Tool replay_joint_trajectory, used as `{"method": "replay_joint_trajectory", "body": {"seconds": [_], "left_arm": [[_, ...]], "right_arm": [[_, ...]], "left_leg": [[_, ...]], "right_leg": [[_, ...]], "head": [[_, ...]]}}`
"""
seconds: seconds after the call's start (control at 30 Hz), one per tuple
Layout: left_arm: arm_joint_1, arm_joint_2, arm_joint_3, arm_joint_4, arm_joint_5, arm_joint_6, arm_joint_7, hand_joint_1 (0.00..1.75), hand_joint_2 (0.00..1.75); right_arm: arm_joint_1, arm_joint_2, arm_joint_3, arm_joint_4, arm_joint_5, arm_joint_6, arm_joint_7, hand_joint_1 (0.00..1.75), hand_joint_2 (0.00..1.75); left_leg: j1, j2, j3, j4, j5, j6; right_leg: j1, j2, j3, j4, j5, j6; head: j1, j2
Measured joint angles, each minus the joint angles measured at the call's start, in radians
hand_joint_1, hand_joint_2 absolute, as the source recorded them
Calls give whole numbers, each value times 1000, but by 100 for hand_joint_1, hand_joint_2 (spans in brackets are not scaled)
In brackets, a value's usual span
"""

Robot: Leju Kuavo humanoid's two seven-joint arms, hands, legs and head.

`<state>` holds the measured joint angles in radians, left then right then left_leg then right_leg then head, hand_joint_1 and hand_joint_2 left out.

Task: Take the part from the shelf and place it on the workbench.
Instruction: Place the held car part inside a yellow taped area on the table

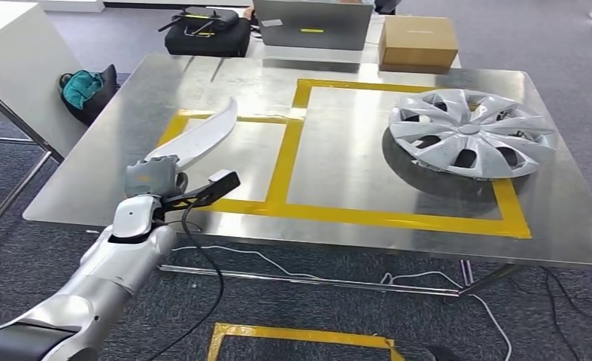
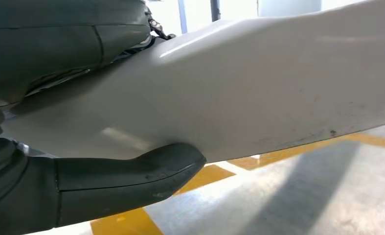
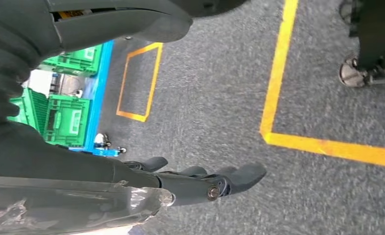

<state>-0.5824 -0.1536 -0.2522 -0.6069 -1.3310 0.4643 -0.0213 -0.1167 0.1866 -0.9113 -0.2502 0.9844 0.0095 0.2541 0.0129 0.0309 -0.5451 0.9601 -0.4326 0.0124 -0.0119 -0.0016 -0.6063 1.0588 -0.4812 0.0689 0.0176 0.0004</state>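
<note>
A steel tabletop [image 1: 353,192] fills the middle of the room, marked with yellow tape lines [image 1: 286,162] that form rectangles on its surface. Grey carpet [image 1: 548,41] covers the floor around it, with more yellow tape [image 1: 300,336] on the floor in front of the tabletop and white cables [image 1: 292,271] trailing beneath its front edge. Beyond its far edge sit a cardboard box [image 1: 417,41], a grey laptop [image 1: 311,24] and a black case [image 1: 206,34]. A teal bag [image 1: 82,88] lies off its left edge. Green crates [image 3: 65,115] stand on a blue wheeled rack.
</note>
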Motion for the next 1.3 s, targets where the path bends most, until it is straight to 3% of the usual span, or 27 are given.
{"method": "replay_joint_trajectory", "body": {"seconds": [0.07, 0.1, 0.13, 0.17, 0.23, 0.27, 0.3, 0.33, 0.4, 0.47, 0.53, 0.6, 0.63, 0.67, 0.7, 0.77, 0.83, 0.87, 0.9, 1.0, 1.17, 1.3], "left_arm": [[14, -2, 4, -26, 6, 7, -6, 175, 175], [23, -2, 6, -36, 8, 7, -7, 175, 175], [31, -2, 7, -43, 8, 7, -7, 175, 175], [38, -3, 9, -50, 9, 7, -7, 175, 175], [45, -3, 11, -62, 9, 7, -7, 175, 175], [46, -2, 13, -67, 9, 7, -7, 175, 175], [47, -2, 14, -72, 9, 7, -7, 175, 175], [47, -2, 16, -77, 9, 8, -7, 175, 175], [49, -1, 17, -84, 7, 7, -4, 175, 175], [49, -1, 17, -87, 3, 6, 1, 175, 175], [47, 0, 17, -89, -2, 6, 9, 175, 175], [48, 0, 16, -89, -10, 6, 20, 175, 175], [48, 0, 16, -88, -15, 5, 26, 175, 175], [49, 0, 16, -88, -23, 2, 34, 175, 175], [48, 0, 16, -86, -31, -1, 42, 175, 175], [43, 0, 15, -83, -49, -9, 57, 175, 175], [36, 0, 14, -77, -63, -13, 70, 175, 175], [33, 1, 14, -72, -68, -16, 75, 175, 175], [31, 1, 13, -67, -71, -17, 79, 175, 175], [31, 2, 13, -51, -75, -20, 85, 175, 175], [31, 2, 12, -31, -75, -21, 86, 175, 175], [31, 3, 12, -21, -75, -21, 86, 175, 175]], "right_arm": [[1, 0, 0, 1, -1, 0, 0, 0, 175], [2, 0, 0, 2, -1, 0, 0, 0, 175], [3, -1, 0, 2, -1, 0, 0, 0, 175], [4, -2, 0, 2, -1, 0, -1, 0, 175], [5, -3, 0, 3, -1, -1, 0, 0, 175], [3, -2, 0, 4, -1, -1, 0, 0, 175], [1, -1, 0, 5, -1, -1, -1, 0, 175], [-1, 0, 0, 6, -1, -1, -3, 0, 175], [-3, 0, 0, 7, -1, -1, -5, 0, 175], [-3, 0, 0, 8, -1, -1, -6, 0, 175], [-5, 0, 0, 8, 0, -1, -5, 0, 175], [-6, 0, 0, 8, 0, -1, -5, 0, 175], [-6, 0, 0, 8, 0, -1, -5, 0, 175], [-6, 0, 1, 8, 0, -2, -5, 0, 175], [-6, 0, 1, 8, 1, -3, -5, 0, 175], [-6, 0, 1, 8, 2, -4, -5, 0, 175], [-7, 0, 1, 8, 2, -4, -5, 0, 175], [-7, 0, 1, 8, 2, -4, -5, 0, 175], [-7, 0, 1, 8, 2, -4, -5, 0, 175], [-6, -2, 2, 8, 2, -6, -5, 0, 175], [-6, -3, 2, 8, 2, -9, -5, 0, 175], [-6, -3, 2, 8, 2, -10, -5, 0, 175]], "left_leg": [[4, 1, -1, -3, 3, 2], [5, 1, -2, -2, 3, 1], [7, 1, -2, -1, 3, 0], [10, 1, -2, 1, 2, -4], [22, 1, -3, 11, -4, -18], [25, 1, -6, 18, -8, -28], [25, 0, -9, 26, -10, -38], [23, 0, -13, 32, -11, -46], [19, 0, -22, 39, -6, -57], [21, -4, -35, 56, -26, -64], [18, -11, -74, 144, -95, -62], [11, -17, -128, 281, -169, -54], [7, -20, -143, 327, -181, -48], [2, -21, -142, 337, -173, -40], [-3, -23, -122, 309, -148, -30], [-16, -31, -47, 182, -91, -2], [-25, -38, 6, 81, -69, 14], [-27, -40, 12, 60, -70, 13], [-26, -40, 10, 52, -66, 2], [-26, -41, 1, 43, -56, -12], [-27, -41, -10, 43, -46, 1], [-27, -41, -13, 44, -44, 2]], "right_leg": [[-5, 0, -56, 128, -61, 10], [-8, 0, -83, 188, -79, 16], [-11, 0, -99, 220, -80, 21], [-14, -1, -96, 212, -60, 27], [-23, -6, -41, 99, 6, 44], [-23, -10, -9, 41, 28, 51], [-24, -11, 13, 1, 37, 51], [-24, -10, 20, -13, 33, 45], [-24, -2, 9, -8, 30, 19], [-24, 5, -6, -4, 35, -1], [-21, 10, -22, -4, 45, -22], [-14, 14, -37, -5, 55, -37], [-9, 16, -45, -5, 59, -42], [-5, 20, -51, -5, 62, -46], [-1, 23, -55, -6, 66, -48], [7, 28, -62, -6, 74, -48], [10, 30, -69, -6, 85, -41], [10, 30, -72, -7, 90, -36], [10, 30, -74, -10, 94, -42], [12, 27, -78, -23, 109, -68], [11, 27, -78, -43, 130, -45], [11, 27, -78, -48, 134, -39]], "head": [[3, 0], [3, 0], [3, 0], [3, 0], [3, 0], [7, 0], [10, 0], [11, 0], [7, 0], [1, 0], [-3, 0], [-6, 0], [-6, 0], [-7, 0], [-7, 0], [-6, 0], [-6, 0], [-6, 0], [-5, 0], [-4, 0], [-4, 0], [-5, 0]]}}
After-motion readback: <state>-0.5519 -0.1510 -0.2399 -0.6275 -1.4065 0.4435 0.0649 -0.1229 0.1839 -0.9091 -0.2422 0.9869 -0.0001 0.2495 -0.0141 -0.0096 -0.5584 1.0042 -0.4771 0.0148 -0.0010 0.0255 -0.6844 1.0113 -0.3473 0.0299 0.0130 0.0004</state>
